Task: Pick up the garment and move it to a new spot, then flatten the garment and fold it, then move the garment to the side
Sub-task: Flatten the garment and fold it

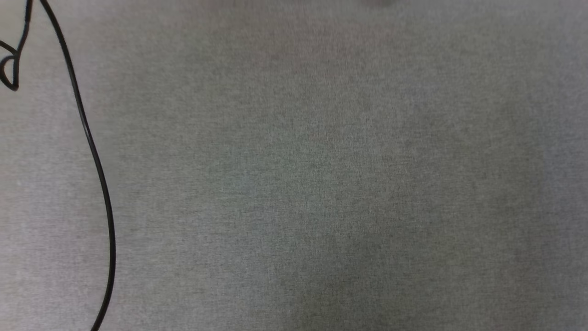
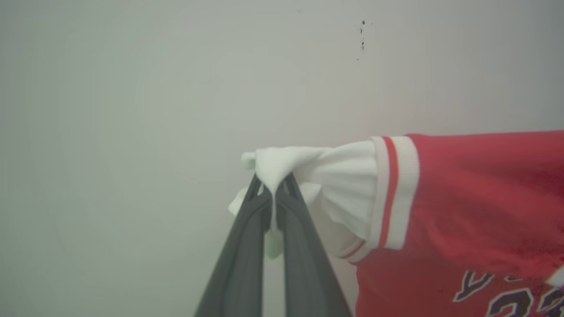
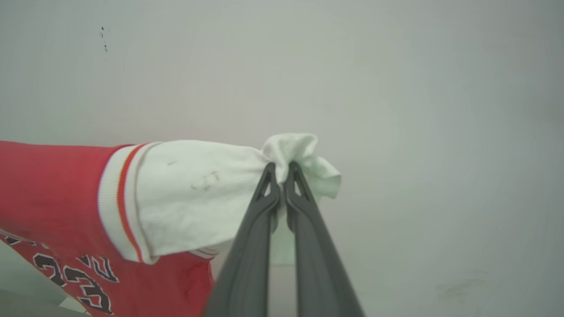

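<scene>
Spotter: Grip, left wrist view: left gripper point(image 2: 272, 181) pinched tight on the bunched end of a white sleeve point(image 2: 339, 176), cloth squeezed between the dark fingers.
Scribe: Right wrist view, much the same. Right gripper point(image 3: 280, 169) clamped on the other sleeve point(image 3: 194, 193), which has faint grey smudges.
Spotter: Past the sleeves, shirt point(image 2: 467, 198) body, red, held up and stretched sideways between the two grips. Block numerals low on the front. "23" reads from the right wrist; the left wrist view cuts them at the frame edge.
Scribe: Behind it, pale backdrop point(image 2: 132, 88) with a few dark specks point(image 2: 362, 35).
Spotter: Head view gives other ground: grey woven surface point(image 1: 321, 184), black cable point(image 1: 98, 161) curving down its left side.
Scribe: Pose: each pair of fingers points at the backdrop, tips together, one sleeve end apiece.
</scene>
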